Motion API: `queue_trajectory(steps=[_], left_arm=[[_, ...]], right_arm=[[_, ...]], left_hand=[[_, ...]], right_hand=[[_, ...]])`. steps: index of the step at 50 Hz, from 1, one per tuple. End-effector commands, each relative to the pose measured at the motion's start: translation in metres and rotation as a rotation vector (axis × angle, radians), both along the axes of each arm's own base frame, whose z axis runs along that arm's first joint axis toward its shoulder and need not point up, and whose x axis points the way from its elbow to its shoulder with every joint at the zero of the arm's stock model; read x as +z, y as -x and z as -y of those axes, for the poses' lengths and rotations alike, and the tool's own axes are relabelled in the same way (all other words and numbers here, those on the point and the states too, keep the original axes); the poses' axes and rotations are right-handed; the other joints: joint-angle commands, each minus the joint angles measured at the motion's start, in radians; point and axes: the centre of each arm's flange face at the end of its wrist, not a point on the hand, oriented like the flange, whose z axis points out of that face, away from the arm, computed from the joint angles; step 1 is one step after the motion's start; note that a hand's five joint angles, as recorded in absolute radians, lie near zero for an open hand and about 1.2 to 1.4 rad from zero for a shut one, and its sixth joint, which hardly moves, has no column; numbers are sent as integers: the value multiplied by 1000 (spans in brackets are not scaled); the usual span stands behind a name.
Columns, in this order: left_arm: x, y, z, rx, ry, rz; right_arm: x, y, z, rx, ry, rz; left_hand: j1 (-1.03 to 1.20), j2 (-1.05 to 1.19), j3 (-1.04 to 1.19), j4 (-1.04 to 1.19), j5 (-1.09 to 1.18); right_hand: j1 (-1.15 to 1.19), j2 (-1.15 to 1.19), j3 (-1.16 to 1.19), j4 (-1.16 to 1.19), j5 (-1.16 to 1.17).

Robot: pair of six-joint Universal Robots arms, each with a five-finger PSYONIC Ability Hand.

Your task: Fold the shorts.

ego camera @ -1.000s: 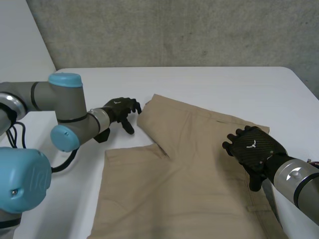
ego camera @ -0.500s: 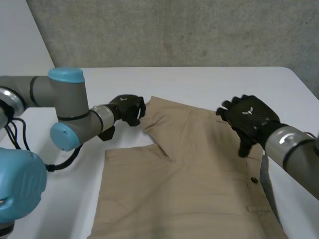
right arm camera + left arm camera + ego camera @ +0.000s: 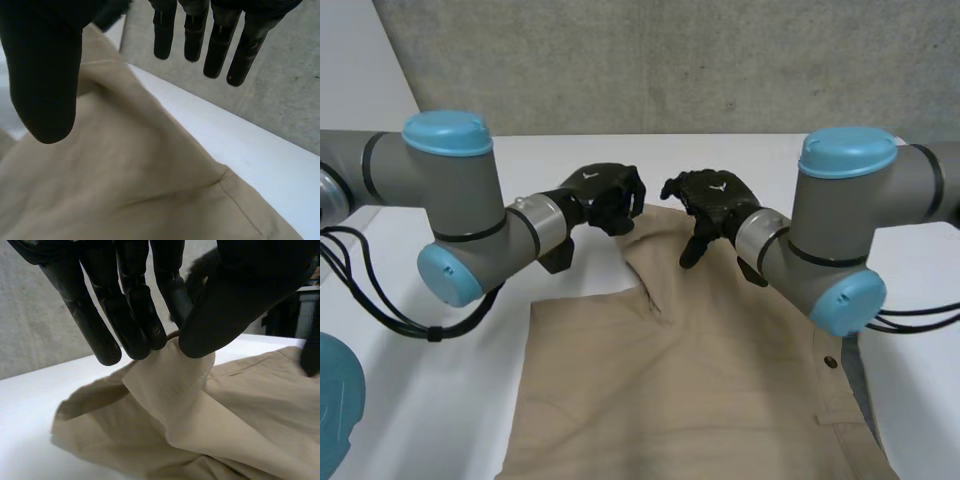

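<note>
My left hand (image 3: pixel 607 196) pinched a raised corner of the tan shorts (image 3: pixel 700 360) between fingers and thumb. My right hand (image 3: pixel 713 203) hung just beside it, fingers straight and apart.

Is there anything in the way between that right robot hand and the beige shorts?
Nothing visible. The right robot hand hangs open over the shorts, with bare cloth under its palm. The left robot hand pinches the lifted far edge beside it.
</note>
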Motion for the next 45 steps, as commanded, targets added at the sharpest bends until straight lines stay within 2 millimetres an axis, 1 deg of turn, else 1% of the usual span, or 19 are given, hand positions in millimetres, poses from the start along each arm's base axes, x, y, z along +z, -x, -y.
queue_trajectory(steps=[1,3,5,8,9,11,12,14,15,16,19,23,28,29,30,31,39,43,45], left_arm=[[-2,3,-5,-17,-1,4],[-2,3,-5,-17,-1,3],[-2,2,-5,-17,-2,2],[-2,2,-5,-16,-5,1],[-2,2,-6,-16,-6,2],[-1,2,-6,-16,-5,1],[-1,2,-6,-16,-5,1],[-1,1,-7,-16,-7,3],[-1,1,-7,-18,-8,2],[-2,1,-7,-16,-7,3],[-1,1,-7,-18,-8,2],[-1,1,-7,-16,-9,1],[0,0,-6,-13,-7,-1],[-1,0,-6,-13,-7,1],[-1,0,-6,-13,-9,1],[-1,0,-6,-13,-6,2],[-1,1,-3,-12,13,-9],[0,1,-3,-11,15,-11],[0,1,-3,-11,15,-11]], right_arm=[[-16,-11,26,-43,-11,35],[-19,-12,27,-44,-15,34],[-24,-15,31,-44,-35,41],[-28,-17,33,-42,-61,62],[-31,-18,35,-41,-75,80],[-34,-20,36,-36,-94,97],[-34,-22,37,-27,-105,116],[-34,-23,38,-23,-108,124],[-33,-23,39,-18,-112,138],[-32,-24,39,-17,-111,144],[-29,-22,43,-27,-106,156],[-19,-22,47,-30,-79,174],[-16,-22,48,-37,-72,175],[-16,-21,47,-39,-77,172],[-17,-21,46,-40,-83,168],[-17,-20,45,-42,-92,162],[-17,-18,39,-35,-135,142],[-15,-19,38,-28,-133,143],[-18,-22,36,-21,-137,140]], left_hand=[[266,204,210,197,237],[266,204,210,197,237],[266,204,210,197,237],[266,204,210,197,237],[266,204,210,197,237],[266,204,210,197,237],[266,204,210,197,237],[266,204,210,197,237],[266,204,210,197,237],[266,204,210,197,237],[266,204,210,197,237],[266,204,210,197,237],[266,204,210,197,237],[266,204,210,197,237],[266,204,210,197,237],[266,204,210,197,237],[266,204,210,197,237],[266,204,210,197,237],[266,204,210,197,237]], right_hand=[[319,270,269,268,273],[358,308,308,306,311],[551,501,501,499,505],[648,599,598,597,602],[747,698,698,696,701],[827,778,777,776,781],[912,862,862,860,866],[956,907,907,905,910],[1070,1021,1020,1019,1024],[1123,1073,1073,1071,1076],[1123,1073,1073,1072,1077],[1123,1073,1073,1072,1077],[1123,1073,1073,1072,1077],[813,764,763,762,767],[653,603,603,602,607],[599,550,549,548,553],[566,517,517,515,520],[522,473,473,471,476],[508,458,458,456,461]])
